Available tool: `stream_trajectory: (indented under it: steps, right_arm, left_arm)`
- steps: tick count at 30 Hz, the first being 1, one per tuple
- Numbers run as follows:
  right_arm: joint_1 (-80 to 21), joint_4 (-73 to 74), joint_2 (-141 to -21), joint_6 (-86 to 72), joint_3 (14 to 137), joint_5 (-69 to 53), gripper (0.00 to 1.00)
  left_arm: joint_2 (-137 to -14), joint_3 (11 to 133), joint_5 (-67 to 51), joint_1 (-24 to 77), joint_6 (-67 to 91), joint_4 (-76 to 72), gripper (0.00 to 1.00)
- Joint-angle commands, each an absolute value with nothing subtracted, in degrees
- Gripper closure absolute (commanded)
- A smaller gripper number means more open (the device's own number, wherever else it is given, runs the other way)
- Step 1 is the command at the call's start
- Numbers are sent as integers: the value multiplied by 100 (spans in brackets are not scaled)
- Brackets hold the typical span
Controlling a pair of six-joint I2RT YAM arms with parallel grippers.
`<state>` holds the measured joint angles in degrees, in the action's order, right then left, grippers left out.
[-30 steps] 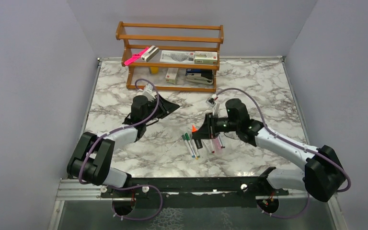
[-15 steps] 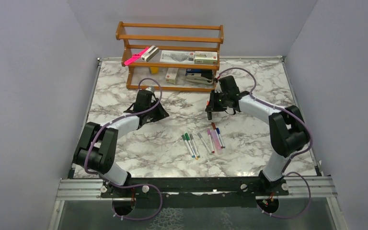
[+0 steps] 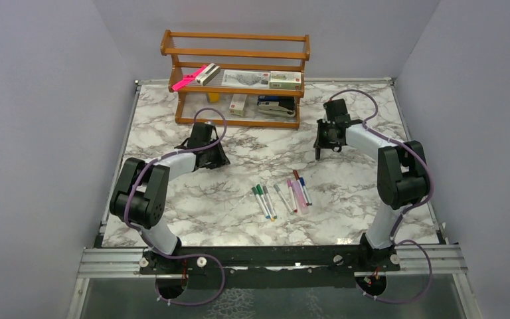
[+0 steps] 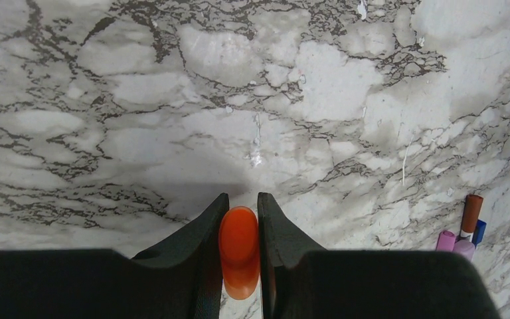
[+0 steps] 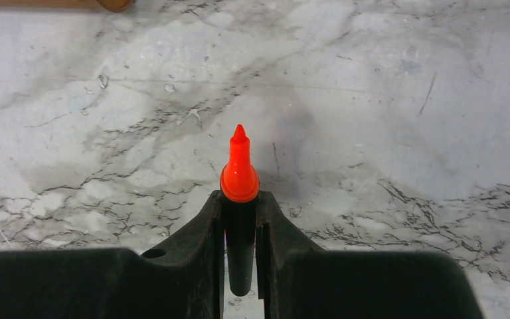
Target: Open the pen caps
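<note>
My left gripper (image 4: 239,203) is shut on a stubby orange pen cap (image 4: 239,251), held just above the marble at the table's left centre (image 3: 207,151). My right gripper (image 5: 240,199) is shut on the black highlighter (image 5: 240,252), whose bare orange tip (image 5: 239,169) points up towards the camera. It hovers at the back right (image 3: 325,143). Several capped white markers (image 3: 282,196) lie side by side mid-table between the arms, with green (image 3: 259,191), lilac (image 3: 297,196), blue and dark red (image 3: 295,175) caps. The dark red cap (image 4: 471,207) also shows at the right edge of the left wrist view.
A wooden rack (image 3: 239,76) stands at the back left of centre. It holds small boxes, a long bright-pink item (image 3: 189,78) and a stapler. Grey walls close in the marble table (image 3: 172,219) on three sides.
The right gripper swung from over the markers mid-table to the back right, carrying the uncapped highlighter. The left arm folded back, its gripper staying near the left centre with the orange cap.
</note>
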<state>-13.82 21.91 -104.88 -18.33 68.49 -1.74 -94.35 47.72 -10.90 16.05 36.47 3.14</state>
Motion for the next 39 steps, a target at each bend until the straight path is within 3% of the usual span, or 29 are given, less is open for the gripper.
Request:
stream_trajectory:
  steps: [1, 4, 6, 11, 18, 23, 30, 33, 39]
  right_arm:
    - [-1381, 2488, -10559, -1648, 7053, 379, 99]
    - [-1352, 2535, -10635, -1618, 7104, 432, 94]
    - [-1353, 2578, -10657, -1602, 7132, 460, 84]
    - [-1332, 2664, -10638, -1583, 7168, 489, 59]
    - [-1314, 2893, -10324, -1618, 7219, 506, 43]
    - [-1318, 3179, -9744, -1644, 7243, 312, 41]
    - [-1354, 3394, -8740, -1685, 6780, -930, 43]
    - [-1565, 3744, -8615, -1721, 6814, -1392, 45]
    - [-2348, 4187, -8420, -2047, 6646, -1729, 48]
  left_arm:
    - [-9708, 5108, -925, 1564, 3367, 601, 84]
    - [-9888, 5174, -923, 1564, 3310, 687, 78]
    - [-9905, 5186, -931, 1564, 3319, 710, 67]
    - [-9838, 5249, -873, 1565, 3288, 846, 52]
    - [-9450, 5206, -924, 1572, 3447, 913, 50]
    - [-8823, 5100, -1074, 1573, 3665, 962, 49]
    - [-7764, 4931, -1811, 1655, 3983, 1111, 46]
    - [-7223, 4796, -2030, 1685, 4178, 1316, 37]
    - [-6336, 4540, -2468, 1749, 4752, 1630, 3]
